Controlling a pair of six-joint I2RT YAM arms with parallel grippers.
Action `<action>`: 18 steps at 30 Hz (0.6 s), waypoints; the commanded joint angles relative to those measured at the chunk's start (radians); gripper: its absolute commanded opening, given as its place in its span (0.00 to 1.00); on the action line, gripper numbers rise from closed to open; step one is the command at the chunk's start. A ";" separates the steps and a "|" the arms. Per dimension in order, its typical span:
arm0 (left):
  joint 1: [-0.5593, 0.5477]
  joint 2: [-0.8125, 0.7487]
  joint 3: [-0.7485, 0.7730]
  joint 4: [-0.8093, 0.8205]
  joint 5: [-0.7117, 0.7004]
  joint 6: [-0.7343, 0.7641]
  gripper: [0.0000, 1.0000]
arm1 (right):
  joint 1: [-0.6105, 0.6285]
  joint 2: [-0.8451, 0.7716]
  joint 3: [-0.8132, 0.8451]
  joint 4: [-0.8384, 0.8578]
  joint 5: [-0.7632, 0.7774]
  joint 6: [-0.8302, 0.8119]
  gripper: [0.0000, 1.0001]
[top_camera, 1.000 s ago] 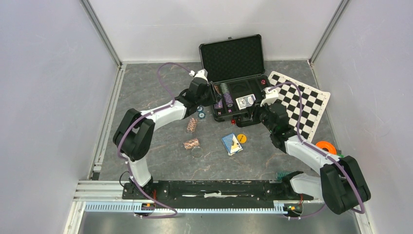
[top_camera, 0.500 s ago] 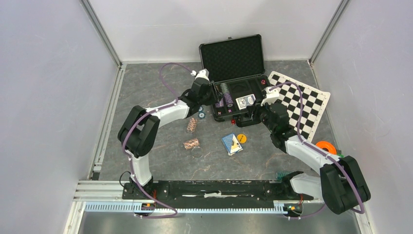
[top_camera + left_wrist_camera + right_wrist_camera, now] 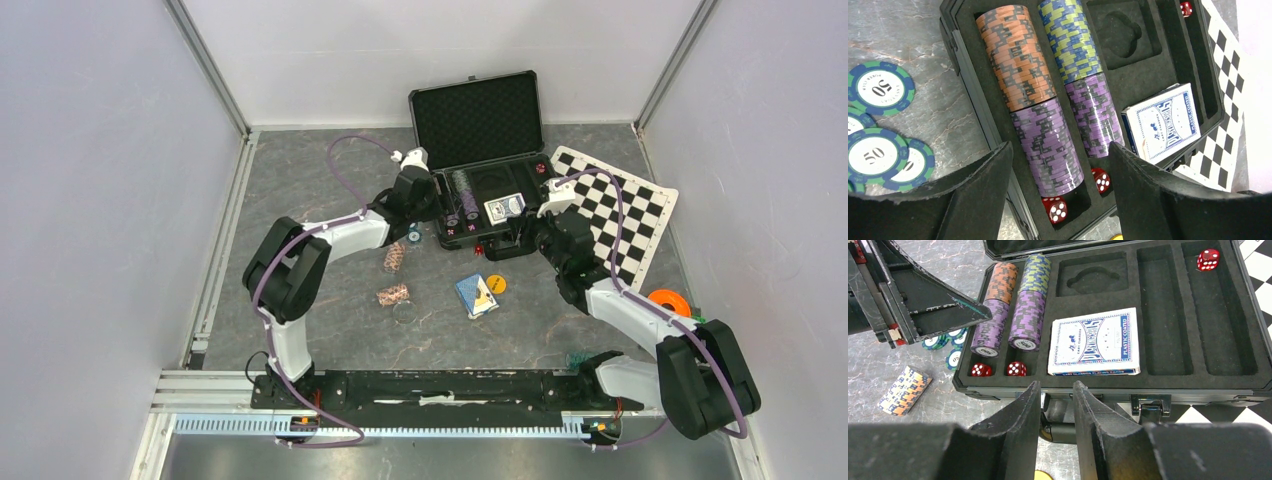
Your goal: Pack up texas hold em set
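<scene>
While left gripper (image 3: 1060,150) gapes over purple chips (image 3: 1044,137), right gripper (image 3: 1056,386) hovers above the case handle (image 3: 1058,424)

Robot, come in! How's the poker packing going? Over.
Left fingers open over chip rows. Right fingers narrow by case handle, grip unclear. Loose chips, deck, button outside.

One black case (image 3: 478,120), two blue card decks (image 3: 1094,342) (one in the case, one nearer on the table), three red dice (image 3: 1016,369) in the case, four chip rows (image 3: 1020,55) slotted, at least four loose teal chips (image 3: 881,89), two loose chip stacks (image 3: 393,296), one yellow button (image 3: 496,284), one checkered mat (image 3: 630,215), one orange ring (image 3: 666,299)
</scene>
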 commanded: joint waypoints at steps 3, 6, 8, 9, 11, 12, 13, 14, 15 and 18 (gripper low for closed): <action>-0.006 -0.094 0.038 -0.085 -0.076 0.046 0.74 | -0.006 -0.004 -0.006 0.042 0.002 0.005 0.36; -0.015 -0.120 0.040 -0.121 -0.075 0.081 0.66 | -0.006 -0.004 -0.008 0.044 0.002 0.006 0.36; -0.035 -0.136 0.040 -0.156 -0.079 0.100 0.55 | -0.007 -0.004 -0.007 0.044 0.002 0.005 0.36; -0.043 -0.144 0.035 -0.165 -0.085 0.104 0.49 | -0.007 -0.005 -0.008 0.045 0.003 0.007 0.36; -0.067 -0.164 0.014 -0.169 -0.090 0.108 0.38 | -0.008 -0.003 -0.009 0.045 0.002 0.007 0.36; -0.077 -0.174 0.005 -0.169 -0.094 0.109 0.34 | -0.007 -0.003 -0.009 0.046 0.002 0.008 0.36; -0.086 -0.181 -0.003 -0.169 -0.094 0.110 0.28 | -0.007 -0.003 -0.009 0.047 0.003 0.008 0.36; -0.093 -0.183 -0.008 -0.170 -0.089 0.109 0.24 | -0.008 -0.003 -0.010 0.047 0.002 0.008 0.36; -0.095 -0.179 -0.009 -0.170 -0.079 0.103 0.22 | -0.008 -0.002 -0.010 0.047 0.002 0.009 0.36; -0.097 -0.156 -0.004 -0.169 -0.053 0.087 0.14 | -0.008 -0.003 -0.010 0.048 -0.025 0.009 0.36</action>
